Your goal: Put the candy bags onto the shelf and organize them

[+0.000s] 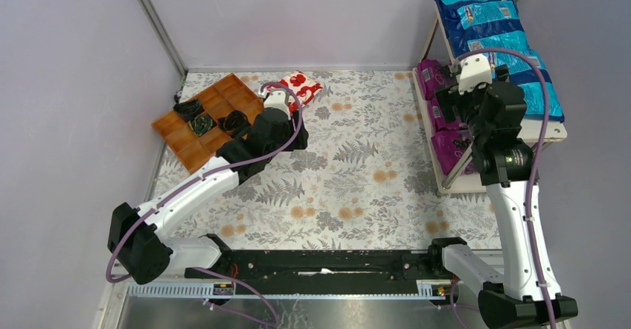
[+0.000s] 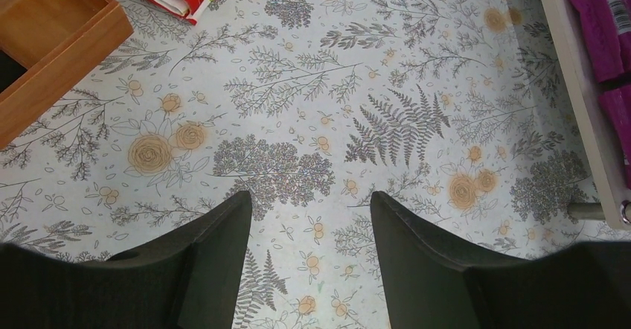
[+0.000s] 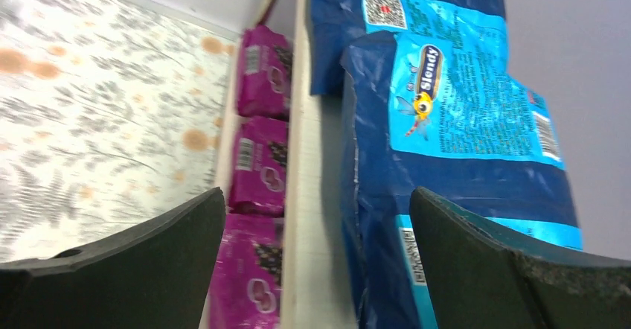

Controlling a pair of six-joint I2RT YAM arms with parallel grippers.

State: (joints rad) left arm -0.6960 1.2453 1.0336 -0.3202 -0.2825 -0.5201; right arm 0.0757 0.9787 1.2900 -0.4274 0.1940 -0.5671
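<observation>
Blue candy bags (image 1: pixel 484 24) top the shelf (image 1: pixel 547 129).

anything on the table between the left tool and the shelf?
Nothing. Only bare floral tablecloth runs from the open left tool to the shelf. The left wrist view shows it best, and the top view agrees.

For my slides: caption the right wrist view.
Open right hand over the shelf, blue candy bags on top, magenta bags below.
</observation>
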